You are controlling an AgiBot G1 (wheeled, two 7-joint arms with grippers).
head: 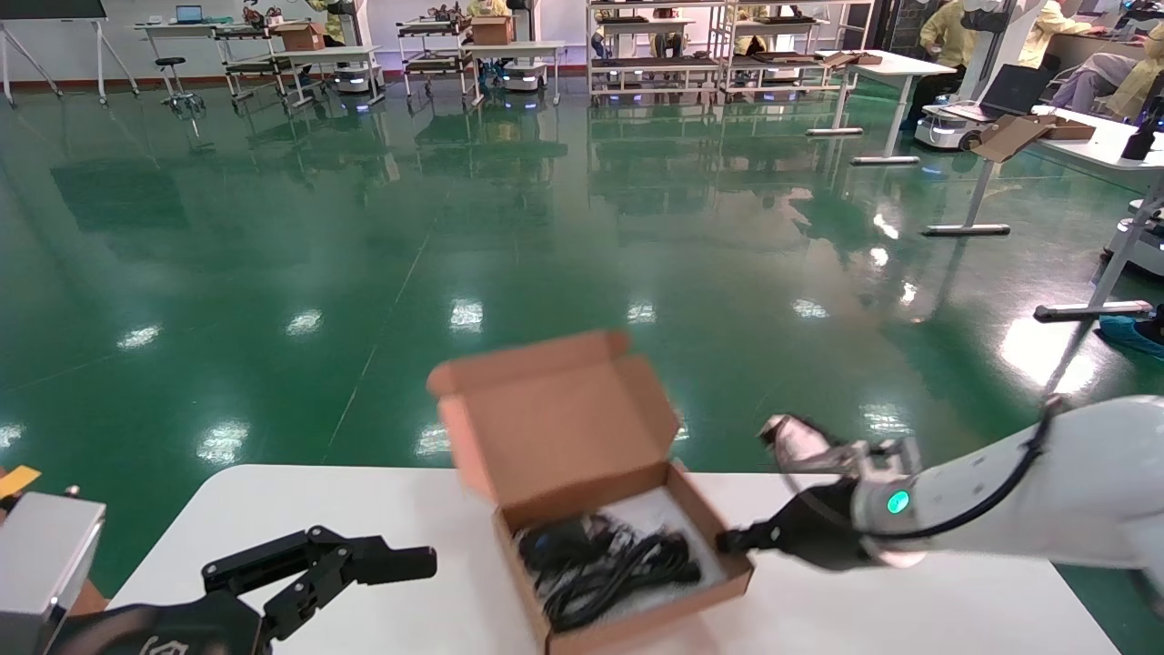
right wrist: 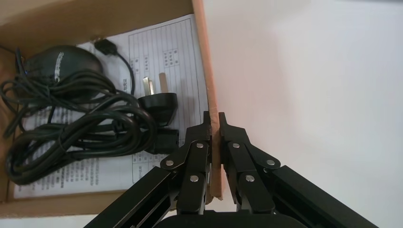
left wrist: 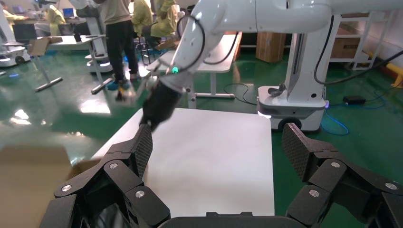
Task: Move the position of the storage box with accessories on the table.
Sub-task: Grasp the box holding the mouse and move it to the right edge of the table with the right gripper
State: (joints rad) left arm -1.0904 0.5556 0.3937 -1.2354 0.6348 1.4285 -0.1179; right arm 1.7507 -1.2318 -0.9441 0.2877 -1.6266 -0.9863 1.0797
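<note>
The storage box (head: 555,428), brown cardboard with its lid standing open, sits mid-table (head: 318,509). Inside lie the accessories: coiled black cables (head: 605,564) on a white printed sheet. In the right wrist view the cables (right wrist: 71,128), a plug, a black adapter and the sheet (right wrist: 161,52) show beside the box's side wall (right wrist: 205,71). My right gripper (head: 732,541) (right wrist: 215,118) is shut on that right wall, one finger inside and one outside. My left gripper (head: 364,569) (left wrist: 216,145) hovers open and holds nothing, high over the table's left part, apart from the box.
The table's far edge runs just behind the box, with green floor beyond. The grey block (head: 41,555) at the near left is part of my left arm. Bare tabletop (left wrist: 209,161) lies to the box's left and right. Distant desks, racks and a white robot base (left wrist: 294,102) stand far off.
</note>
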